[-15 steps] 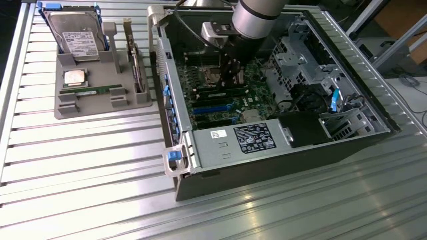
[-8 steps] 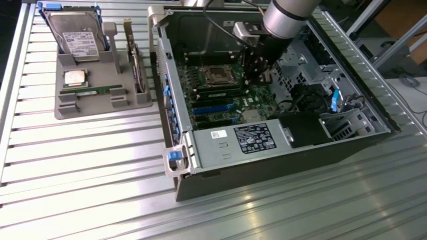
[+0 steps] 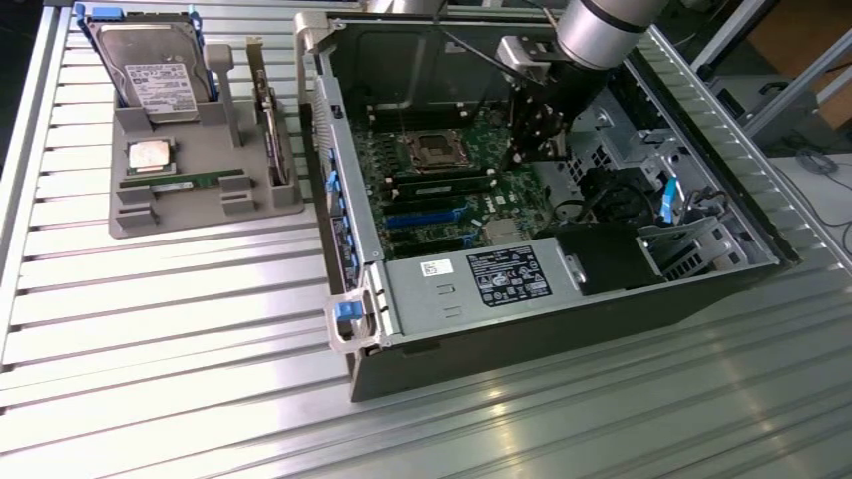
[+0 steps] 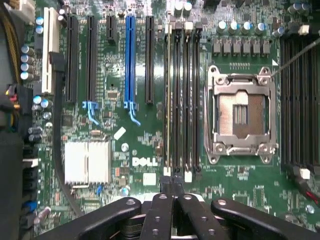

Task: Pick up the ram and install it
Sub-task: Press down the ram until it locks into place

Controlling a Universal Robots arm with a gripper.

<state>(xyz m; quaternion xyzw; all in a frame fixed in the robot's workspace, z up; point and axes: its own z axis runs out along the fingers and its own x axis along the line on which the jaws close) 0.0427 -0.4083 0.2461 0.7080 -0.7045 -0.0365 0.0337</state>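
A long thin green ram stick (image 3: 184, 183) lies in the front groove of the grey holder (image 3: 200, 215), at the exterior view's left. My gripper (image 3: 538, 150) hangs inside the open computer case (image 3: 560, 299), over the motherboard (image 4: 120, 145) near the empty processor socket (image 4: 242, 115). In the wrist view my gripper (image 4: 171, 189) is shut with nothing visible between its black fingers (image 4: 159, 215), and it lines up with the end of the black memory slots (image 4: 186, 100). One slot shows a thin pale strip (image 4: 168, 100) along its length, possibly a stick seen edge-on.
The holder also carries a silver hard drive (image 3: 154, 65), a square silver processor chip (image 3: 150, 155) and an upright card (image 3: 273, 130). Inside the case are a labelled power supply (image 3: 500, 279), a heatsink (image 4: 86, 162), expansion slots (image 4: 130, 60) and cables (image 3: 606, 195).
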